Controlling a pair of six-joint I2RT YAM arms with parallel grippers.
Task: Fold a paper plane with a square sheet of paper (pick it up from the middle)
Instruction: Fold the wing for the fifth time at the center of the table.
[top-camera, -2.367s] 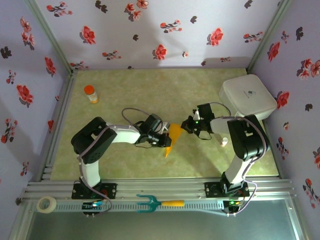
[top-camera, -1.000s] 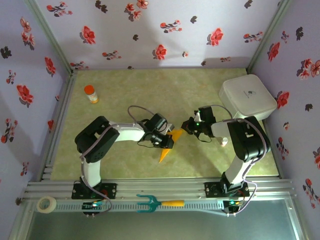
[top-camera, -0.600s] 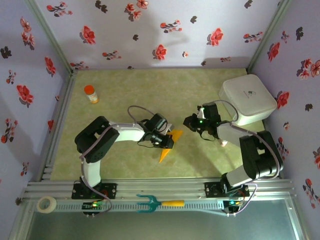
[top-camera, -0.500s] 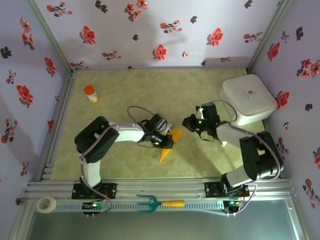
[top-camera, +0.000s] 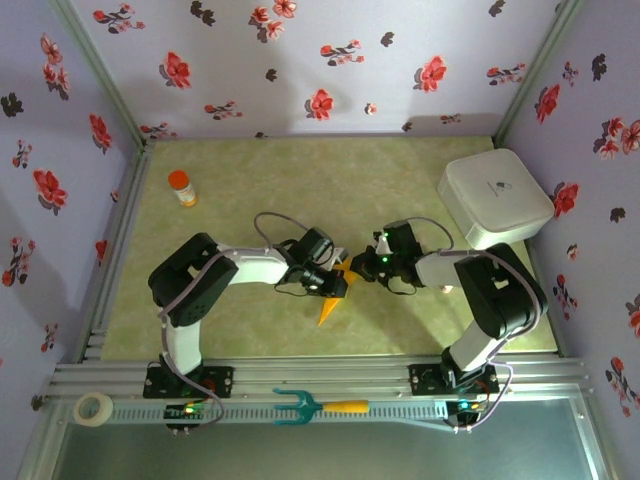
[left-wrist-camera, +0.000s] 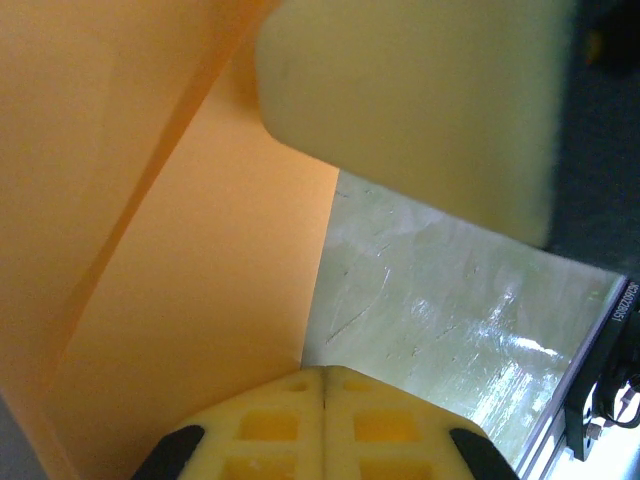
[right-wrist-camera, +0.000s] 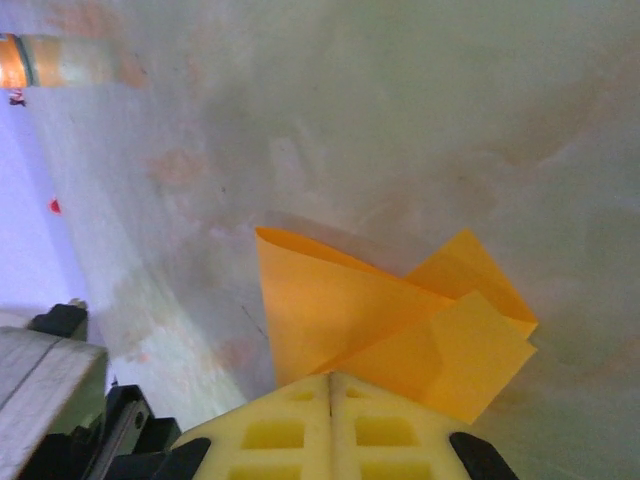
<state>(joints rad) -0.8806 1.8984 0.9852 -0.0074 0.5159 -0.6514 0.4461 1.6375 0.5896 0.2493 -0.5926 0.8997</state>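
Observation:
The square sheet of paper (top-camera: 328, 308) lies folded into a narrow orange-yellow wedge on the green mat, its tip pointing toward the near edge. My left gripper (top-camera: 335, 285) is shut, with its tip resting at the sheet's left side. In the left wrist view the paper (left-wrist-camera: 180, 250) fills the left half, and its edge meets the closed left gripper (left-wrist-camera: 322, 375). My right gripper (top-camera: 362, 268) is shut at the sheet's far right corner. In the right wrist view its closed tip (right-wrist-camera: 330, 380) sits over the paper (right-wrist-camera: 380, 310), whose flaps overlap. One right finger pad (left-wrist-camera: 420, 100) looms close by.
A white lidded box (top-camera: 494, 198) stands at the back right. A small orange-capped bottle (top-camera: 181, 187) is at the back left. On the front rail lie a teal fork with an orange handle (top-camera: 320, 406) and a tape roll (top-camera: 94, 408).
The right gripper has come left from near the white box to the paper's far corner. Before that, the left gripper shifted the paper slightly toward the near edge; both have since held still.

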